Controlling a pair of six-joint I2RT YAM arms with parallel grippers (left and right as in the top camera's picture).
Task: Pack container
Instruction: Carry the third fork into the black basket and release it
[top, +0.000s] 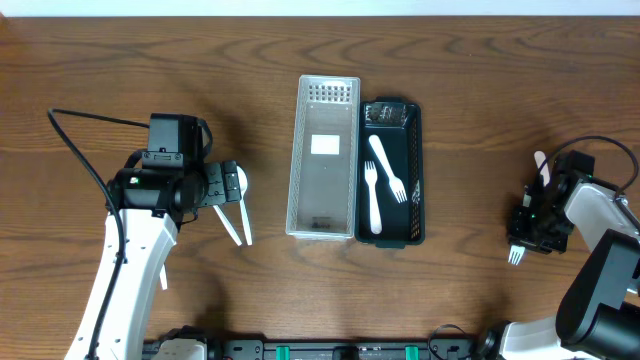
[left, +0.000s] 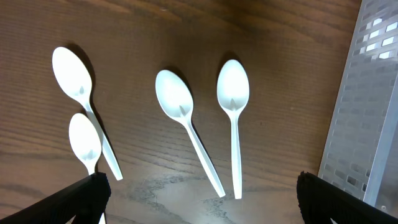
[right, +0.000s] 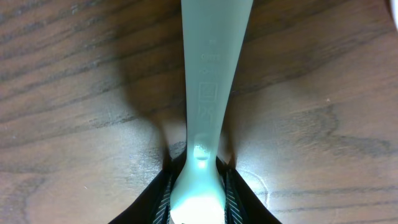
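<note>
A black container (top: 414, 170) lies at the table's middle with two white forks (top: 376, 190) inside it. A grey basket stands along its left side. Out at the right, my right gripper (top: 533, 218) is shut on a white fork (top: 516, 256) resting on the table. The right wrist view shows that fork's handle (right: 214, 62) pinched between the fingers of the right gripper (right: 198, 174). My left gripper (top: 228, 192) stands open over several white spoons (left: 180, 102), touching none of them. Its black fingertips (left: 81, 199) show at the bottom corners of the left wrist view.
The spoons lie loose on the wood left of the grey basket, whose perforated side (left: 367, 112) shows at the right of the left wrist view. A black cable (top: 80, 150) loops behind the left arm. The right arm's base is at the front right corner.
</note>
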